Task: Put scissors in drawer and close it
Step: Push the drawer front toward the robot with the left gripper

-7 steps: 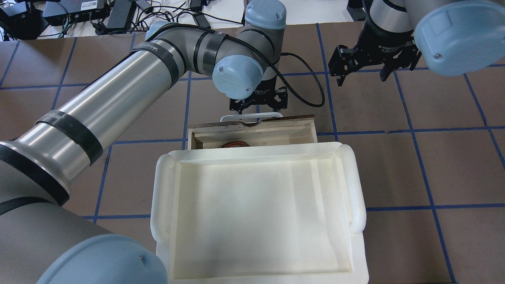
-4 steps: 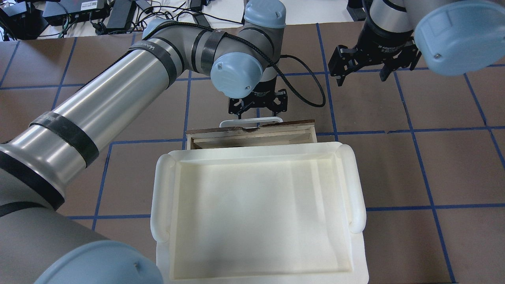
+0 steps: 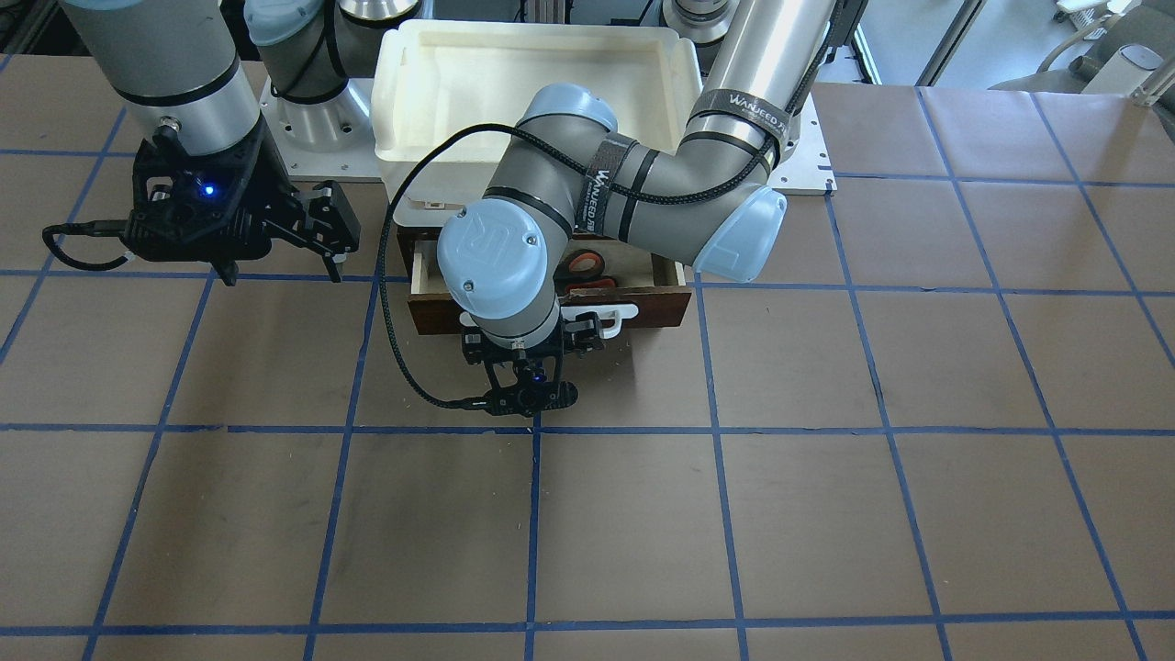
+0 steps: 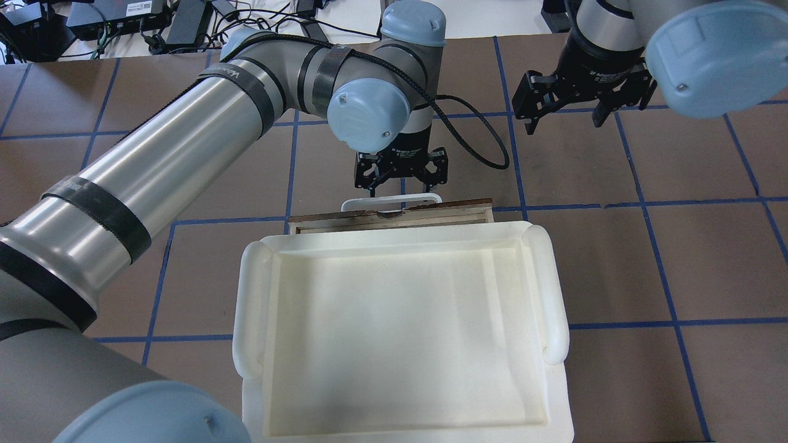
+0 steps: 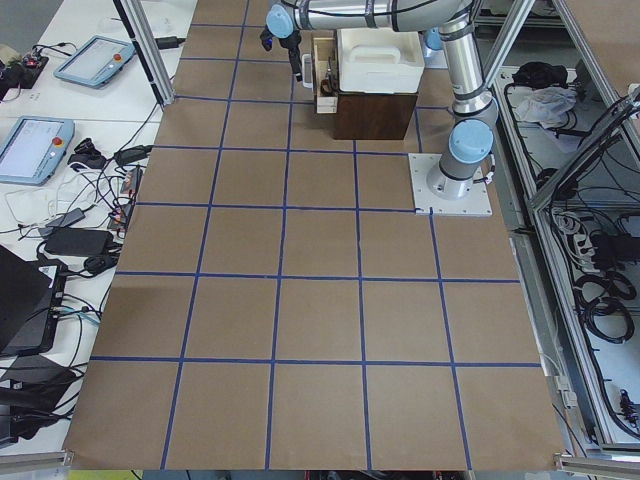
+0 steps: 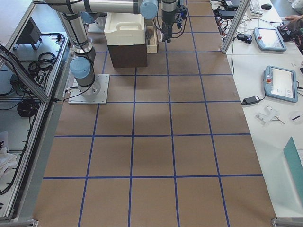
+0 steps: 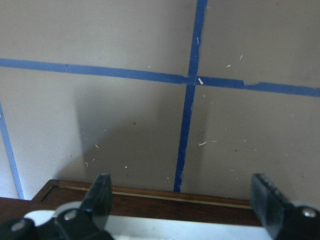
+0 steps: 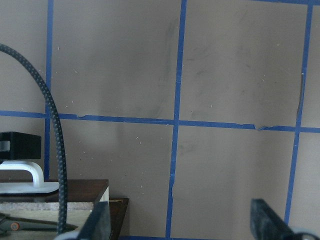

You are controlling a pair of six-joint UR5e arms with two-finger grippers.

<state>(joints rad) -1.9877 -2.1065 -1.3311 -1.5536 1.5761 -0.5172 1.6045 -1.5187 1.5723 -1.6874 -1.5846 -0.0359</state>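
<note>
Drawer stands partly out beneath the white plastic bin, centre of the front-facing view. In the overhead view only a thin strip of its pale interior shows past the bin's rim. Scissors lie inside the drawer; an orange-red loop shows just right of the left arm's wrist joint, blades hidden. Left gripper is at the drawer front, upper centre of the overhead frame, fingers spread wide and holding nothing, just behind the white bar handle. Contact with the handle cannot be judged. Right gripper hangs over the brown table at upper right, fingers apart, empty, well apart from the drawer.
</note>
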